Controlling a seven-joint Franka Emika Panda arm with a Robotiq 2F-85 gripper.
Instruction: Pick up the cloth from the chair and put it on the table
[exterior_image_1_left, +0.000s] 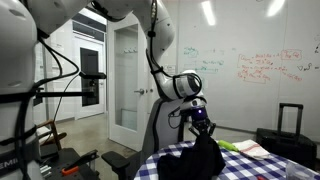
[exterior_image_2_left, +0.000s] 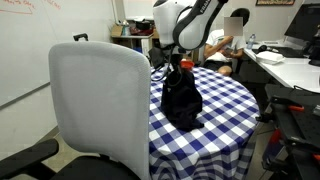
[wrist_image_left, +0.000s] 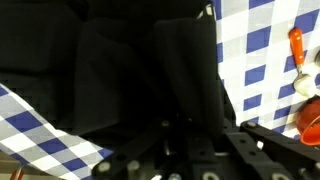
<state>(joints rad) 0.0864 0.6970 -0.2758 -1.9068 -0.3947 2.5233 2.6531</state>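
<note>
in an exterior view the gripper (exterior_image_1_left: 201, 124) stands over the checked table (exterior_image_1_left: 160, 160), clamped on the top of the black cloth (exterior_image_1_left: 205, 158), which hangs from it in a peak with its lower folds on the tabletop. in an exterior view with the chair (exterior_image_2_left: 100, 100) in the foreground, the cloth (exterior_image_2_left: 182, 100) is off the seat and sits near the middle of the table (exterior_image_2_left: 228, 112), bunched upright under the gripper (exterior_image_2_left: 182, 66). in the wrist view the cloth (wrist_image_left: 130, 70) fills most of the picture, checked tabletop (wrist_image_left: 255, 60) shows at the right and lower left, and an orange object (wrist_image_left: 295, 48) lies just beside the cloth's edge. the jaws are too dark to read in this view. judged risks: fabric may catch on a pad at release and be dragged up as the arm lifts. a sideways retreat could tug the tablecloth or knock the orange object. a release from too high would let the pile topple, though it looks well inside the rim.
</note>
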